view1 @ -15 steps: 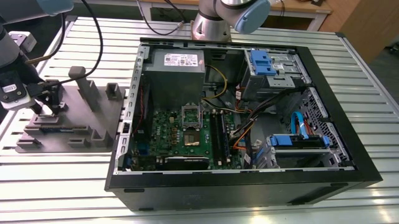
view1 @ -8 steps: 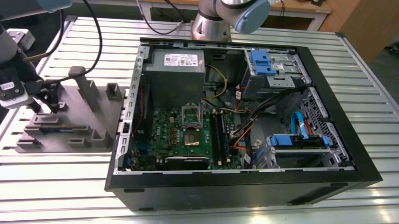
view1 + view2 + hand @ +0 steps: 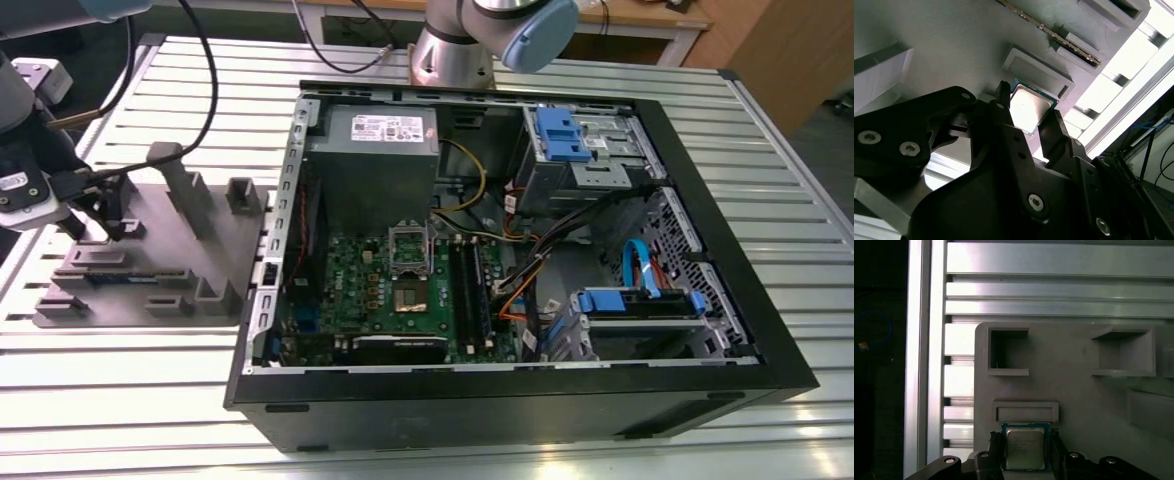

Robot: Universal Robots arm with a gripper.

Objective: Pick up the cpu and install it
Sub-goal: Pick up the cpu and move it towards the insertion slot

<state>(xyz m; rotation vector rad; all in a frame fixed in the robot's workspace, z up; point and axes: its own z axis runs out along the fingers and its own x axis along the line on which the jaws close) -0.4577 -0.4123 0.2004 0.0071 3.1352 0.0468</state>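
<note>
The cpu [image 3: 1025,447], a small square chip with a silvery top and a thin green rim, lies on the grey holder block [image 3: 160,250] at the exterior view's left. My gripper [image 3: 96,228] is lowered onto that block. In both wrist views its two black fingers stand tight against opposite edges of the cpu [image 3: 1028,106], so the gripper [image 3: 1025,454] [image 3: 1029,114] is shut on it. The chip still rests low against the block's surface. The board's metal-framed socket [image 3: 407,250] sits inside the open computer case [image 3: 747,300], well to the exterior view's right of the gripper.
The holder block has raised posts and pockets [image 3: 1009,351] around the cpu, and a memory stick [image 3: 1054,32] stands in a slot nearby. Inside the case are a grey power supply [image 3: 380,160], cables and blue drive brackets [image 3: 561,135]. Everything stands on a slatted aluminium table [image 3: 200,90].
</note>
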